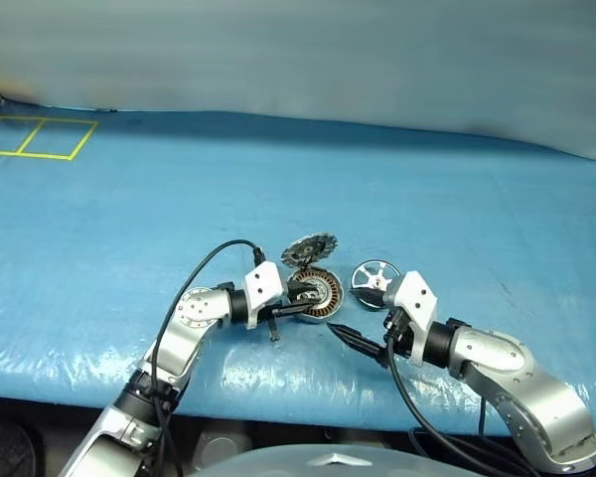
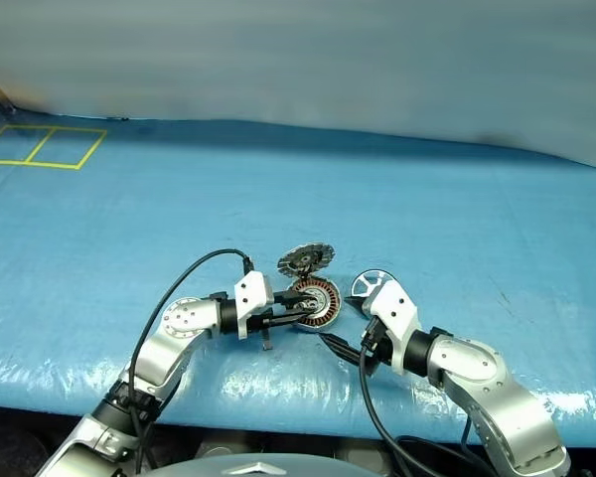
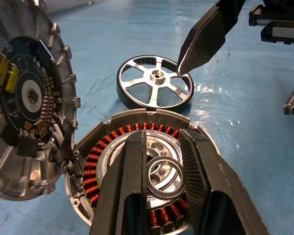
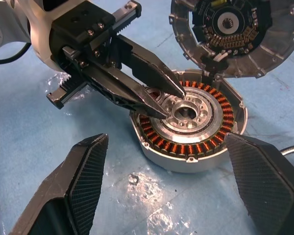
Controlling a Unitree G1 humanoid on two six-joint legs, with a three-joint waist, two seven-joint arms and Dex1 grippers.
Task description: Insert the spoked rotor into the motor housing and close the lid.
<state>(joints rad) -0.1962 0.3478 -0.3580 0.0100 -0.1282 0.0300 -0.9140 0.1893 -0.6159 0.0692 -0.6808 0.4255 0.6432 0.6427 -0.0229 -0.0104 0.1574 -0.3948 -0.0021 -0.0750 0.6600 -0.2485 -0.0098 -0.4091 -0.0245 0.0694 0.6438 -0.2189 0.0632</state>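
Note:
The motor housing (image 4: 196, 147) sits on the blue tarp, its copper windings showing. Its hinged lid (image 1: 309, 248) stands up open at the far side, inner face toward me. The spoked rotor (image 3: 156, 81) lies flat on the tarp just right of the housing. My left gripper (image 4: 172, 104) reaches in from the left. Its fingers (image 3: 132, 171) stand a narrow gap apart over the housing's centre, with a metal ring between them. My right gripper (image 1: 353, 336) hovers in front of the housing, wide open and empty. One of its fingers (image 3: 206, 34) hangs above the rotor.
The blue tarp (image 1: 457, 199) covers the whole table, and its front edge runs just under my arms. Yellow taped squares (image 1: 30, 137) mark the far left corner. A tiny metal bit (image 4: 133, 179) lies on the tarp in front of the housing.

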